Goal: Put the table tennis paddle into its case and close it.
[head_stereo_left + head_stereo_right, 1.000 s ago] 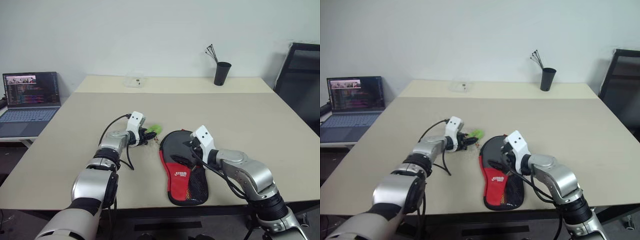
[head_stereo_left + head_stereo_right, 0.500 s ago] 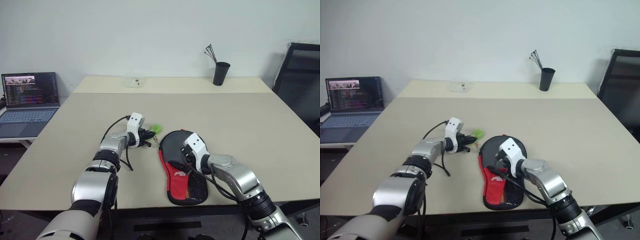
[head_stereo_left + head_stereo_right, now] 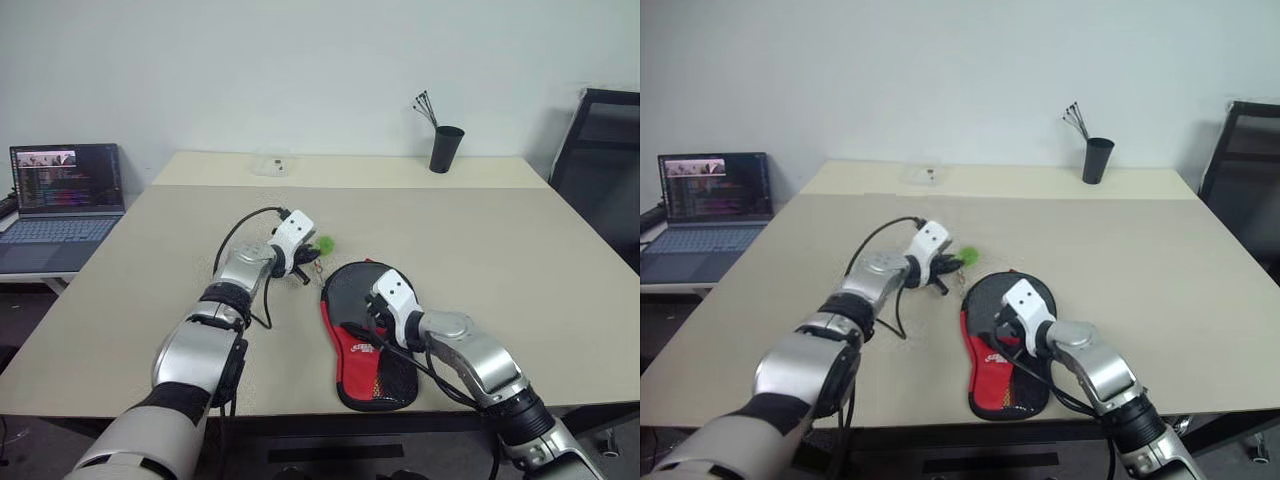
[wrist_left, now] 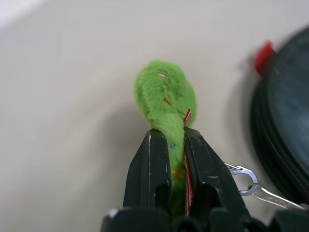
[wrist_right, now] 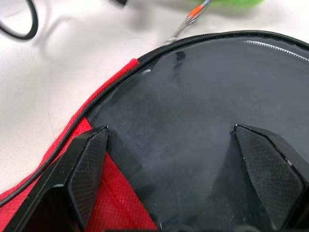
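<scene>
Left gripper (image 4: 170,145) jaws nearly shut, pinching a fuzzy green charm (image 4: 165,99) just left of the case (image 3: 365,335); a metal clip (image 4: 243,175) hangs beside it. Right gripper (image 5: 181,145) jaws spread wide over the case's black top, fingertips (image 5: 89,154) resting on it. Case lies on the table (image 3: 480,240); paddle not discernible.

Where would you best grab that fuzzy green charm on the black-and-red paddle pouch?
Probably the fuzzy green charm's narrow lower end, approached along the beige table from the side away from the black-and-red paddle pouch. It is slim there and clear of the pouch; the left gripper already pinches it there.
</scene>
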`<act>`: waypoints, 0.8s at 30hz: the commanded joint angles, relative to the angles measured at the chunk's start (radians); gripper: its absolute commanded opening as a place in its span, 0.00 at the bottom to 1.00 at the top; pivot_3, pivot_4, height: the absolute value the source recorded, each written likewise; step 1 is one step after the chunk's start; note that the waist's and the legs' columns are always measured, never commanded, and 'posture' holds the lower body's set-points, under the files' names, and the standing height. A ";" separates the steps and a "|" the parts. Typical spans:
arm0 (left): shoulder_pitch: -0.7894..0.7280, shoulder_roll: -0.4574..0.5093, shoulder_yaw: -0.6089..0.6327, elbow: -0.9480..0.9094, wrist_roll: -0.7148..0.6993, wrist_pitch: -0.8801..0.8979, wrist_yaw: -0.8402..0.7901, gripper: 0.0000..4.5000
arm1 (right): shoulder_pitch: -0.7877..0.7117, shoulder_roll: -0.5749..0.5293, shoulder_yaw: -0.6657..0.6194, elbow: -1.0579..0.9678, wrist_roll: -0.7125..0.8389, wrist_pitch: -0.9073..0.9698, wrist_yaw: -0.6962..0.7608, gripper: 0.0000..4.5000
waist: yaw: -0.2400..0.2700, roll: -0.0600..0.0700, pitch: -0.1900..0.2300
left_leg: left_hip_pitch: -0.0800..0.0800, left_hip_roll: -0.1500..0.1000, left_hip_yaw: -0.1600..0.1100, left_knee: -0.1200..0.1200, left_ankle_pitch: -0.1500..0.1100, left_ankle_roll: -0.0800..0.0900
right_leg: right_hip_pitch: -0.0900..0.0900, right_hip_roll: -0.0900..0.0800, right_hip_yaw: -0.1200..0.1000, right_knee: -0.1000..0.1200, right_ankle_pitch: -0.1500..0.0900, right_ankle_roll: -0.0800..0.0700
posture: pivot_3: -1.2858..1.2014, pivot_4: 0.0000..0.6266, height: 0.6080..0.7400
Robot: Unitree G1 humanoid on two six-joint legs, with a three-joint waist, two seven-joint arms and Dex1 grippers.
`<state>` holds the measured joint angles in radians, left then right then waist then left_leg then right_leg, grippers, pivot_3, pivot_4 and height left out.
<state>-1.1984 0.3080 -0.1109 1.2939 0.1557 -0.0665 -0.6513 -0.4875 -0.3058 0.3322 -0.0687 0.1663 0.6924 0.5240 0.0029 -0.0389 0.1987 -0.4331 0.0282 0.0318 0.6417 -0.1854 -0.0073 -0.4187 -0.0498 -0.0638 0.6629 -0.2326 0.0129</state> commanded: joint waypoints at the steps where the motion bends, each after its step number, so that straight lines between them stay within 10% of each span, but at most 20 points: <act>1: -0.061 -0.022 -0.006 0.019 0.035 -0.058 0.073 0.01 | 0.052 -0.026 0.012 0.026 -0.029 0.065 -0.005 1.00 | -0.001 0.000 0.000 | 0.000 0.000 0.000 0.000 0.000 0.000 | 0.000 0.000 0.000 0.000 0.000 0.000 | 0.52 0.24 1.00; 24: -0.205 -0.185 -0.380 0.077 0.508 -0.354 0.421 0.01 | 0.185 -0.019 0.023 -0.073 -0.033 0.142 -0.058 1.00 | 0.008 -0.001 -0.001 | 0.000 -0.001 -0.001 0.000 0.000 0.000 | 0.001 -0.002 -0.002 -0.001 0.000 0.000 | 0.52 0.24 1.00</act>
<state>-1.3308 0.1461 -0.4535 1.3988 0.6170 -0.3647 -0.2878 -0.3665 -0.3091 0.3079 -0.2058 0.1577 0.7421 0.4701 0.0106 -0.0397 0.1976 -0.4331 0.0274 0.0311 0.6420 -0.1857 -0.0074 -0.4174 -0.0514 -0.0654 0.6613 -0.2326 0.0132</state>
